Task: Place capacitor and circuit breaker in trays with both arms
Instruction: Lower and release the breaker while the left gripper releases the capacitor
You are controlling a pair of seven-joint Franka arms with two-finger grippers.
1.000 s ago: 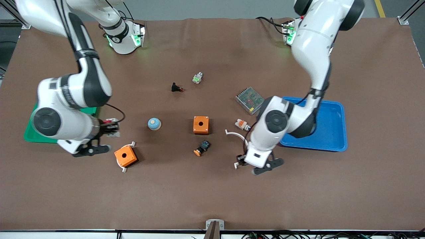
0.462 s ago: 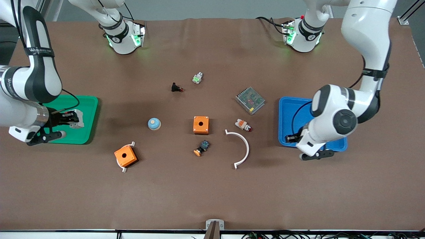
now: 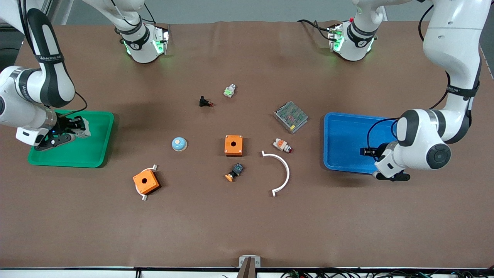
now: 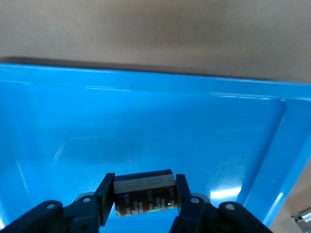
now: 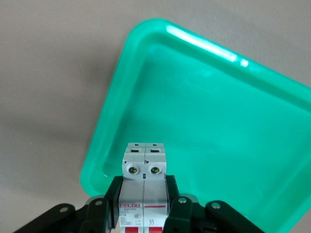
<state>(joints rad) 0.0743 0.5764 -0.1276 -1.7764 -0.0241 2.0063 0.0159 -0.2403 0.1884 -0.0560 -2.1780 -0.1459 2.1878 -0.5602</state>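
My left gripper point(image 3: 366, 151) hangs over the blue tray point(image 3: 347, 131), near the tray's edge closest to the front camera. It is shut on the capacitor point(image 4: 145, 193), a small dark block with pale marks, held crosswise between the fingers above the blue tray floor point(image 4: 146, 126). My right gripper point(image 3: 78, 130) is over the green tray point(image 3: 77, 156). It is shut on the circuit breaker point(image 5: 144, 182), a white-grey block with red parts, which also shows in the front view point(image 3: 84, 127). The breaker hangs over the green tray's inside point(image 5: 218, 126), near a corner.
On the table between the trays lie two orange boxes point(image 3: 233, 145) point(image 3: 146, 183), a white curved piece point(image 3: 283, 173), a grey mesh unit point(image 3: 291, 116), a blue dome point(image 3: 179, 144), a push button point(image 3: 234, 172), a white-orange-red cylinder point(image 3: 282, 145) and two small parts point(image 3: 205, 102) point(image 3: 229, 91).
My left gripper has moved from by the white curved piece to over the blue tray with the capacitor. My right gripper has moved from by the orange box to over the green tray.
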